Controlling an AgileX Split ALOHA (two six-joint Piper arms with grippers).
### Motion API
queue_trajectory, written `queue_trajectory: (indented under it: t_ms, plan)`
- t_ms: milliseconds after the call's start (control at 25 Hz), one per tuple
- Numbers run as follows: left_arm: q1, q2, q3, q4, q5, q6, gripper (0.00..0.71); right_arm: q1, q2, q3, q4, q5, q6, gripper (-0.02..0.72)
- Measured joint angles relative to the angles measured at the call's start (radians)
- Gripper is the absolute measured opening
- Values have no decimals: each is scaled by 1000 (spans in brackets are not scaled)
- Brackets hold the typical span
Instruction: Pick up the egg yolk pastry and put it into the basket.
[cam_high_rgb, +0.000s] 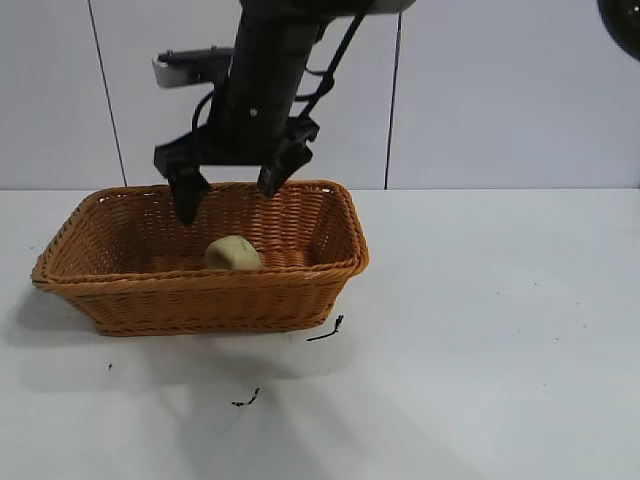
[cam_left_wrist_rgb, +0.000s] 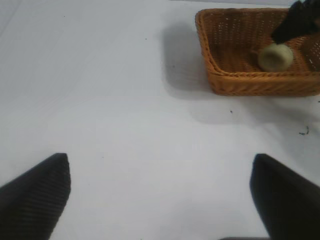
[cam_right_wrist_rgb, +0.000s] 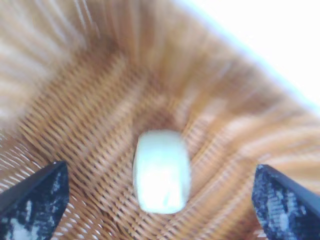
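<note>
Exterior view. I see the basket (cam_high_rgb: 200, 262) on the table (cam_high_rgb: 480, 340), and the egg yolk pastry (cam_high_rgb: 232, 253) lies inside it on the woven floor, toward the near wall. The right gripper (cam_high_rgb: 232, 192) hangs over the basket, directly above the pastry and clear of it. Its two fingers are spread wide, one over the basket's left half and one near its far rim, and they hold nothing. A few dark scraps (cam_high_rgb: 326, 331) lie on the table just in front of the basket.

Left wrist view. The left gripper (cam_left_wrist_rgb: 160, 200) sits well apart from the basket (cam_left_wrist_rgb: 235, 80), over bare table (cam_left_wrist_rgb: 125, 100). Its fingers are spread wide and empty. The pastry (cam_left_wrist_rgb: 275, 57) shows inside the basket, with a dark fingertip of the other arm just above it.

Right wrist view. Looking down at a slant, I see the pastry (cam_right_wrist_rgb: 161, 171) resting on the basket floor (cam_right_wrist_rgb: 90, 125), midway between the two fingertips (cam_right_wrist_rgb: 37, 197) and below them. Its longer side runs across the line joining the fingers. Neither fingertip touches it.

I judge the placing done: the pastry is in the basket and free of any grip. The right arm is the nearer one, and the move left to it is to lift straight up, clear of the basket rim.
</note>
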Motion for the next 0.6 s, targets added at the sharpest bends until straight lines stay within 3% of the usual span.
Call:
queue_trajectory:
  t_ms: [240,600]
  plan:
    - [0,0,0,0,0,0,696,-97,-13,-137,1,62,0,694]
    - [0,0,0,0,0,0,696,-371,-13,-153,-4,154,0,694]
